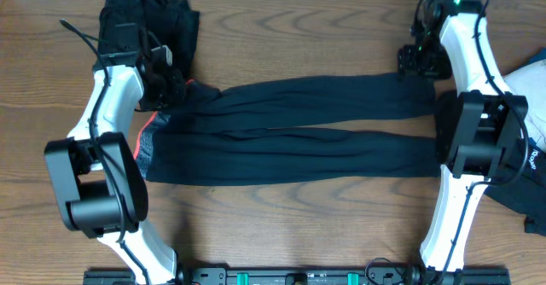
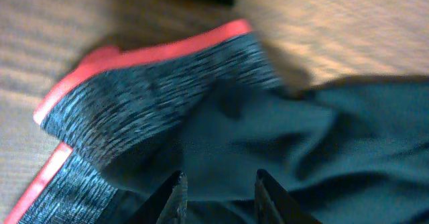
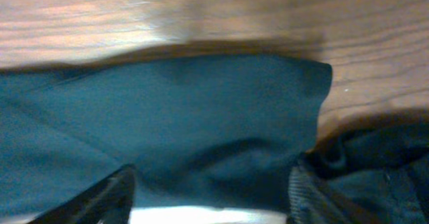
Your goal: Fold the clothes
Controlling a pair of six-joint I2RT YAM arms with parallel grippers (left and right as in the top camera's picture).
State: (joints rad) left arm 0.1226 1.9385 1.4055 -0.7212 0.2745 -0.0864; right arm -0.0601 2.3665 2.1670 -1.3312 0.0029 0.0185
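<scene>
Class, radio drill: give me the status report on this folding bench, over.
Right fingers open over leg end. Left fingers parted at red-edged waistband. Trousers flat, unfolded. Black heap beside left arm.

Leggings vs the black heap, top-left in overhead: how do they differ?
The leggings lie spread out, both legs stretched across the table; the heap is bunched up. The leggings show a coral band at the waist; the heap looks plain black. Both are dark fabric.

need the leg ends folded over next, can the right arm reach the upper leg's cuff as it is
Likely yes: the right gripper hovers just above that cuff with jaws spread wide, and nothing lies on top of it.
</scene>
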